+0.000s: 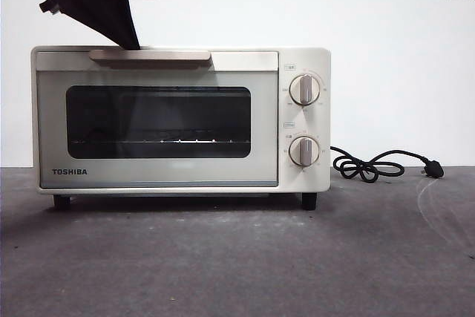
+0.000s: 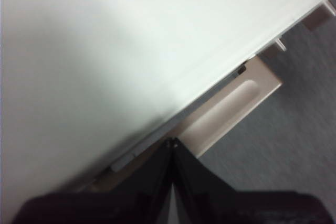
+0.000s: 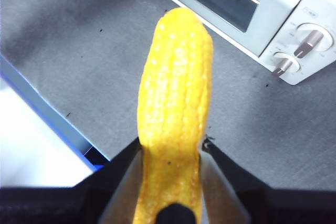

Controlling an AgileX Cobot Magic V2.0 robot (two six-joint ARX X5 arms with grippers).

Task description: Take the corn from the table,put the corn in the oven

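Yellow corn (image 3: 176, 114) is held clamped between the right gripper (image 3: 173, 148) fingers above the desk (image 3: 63, 35), while the left gripper (image 1: 128, 41) fingers, pressed together, are set at the handle (image 1: 150, 56) of the still-closed oven (image 1: 178, 120), so door opening and insertion remain.

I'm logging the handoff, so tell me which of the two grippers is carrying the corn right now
The right gripper: its jaws clamp the corn above the table. The left gripper holds nothing, its jaws closed together at the handle on top of the oven.
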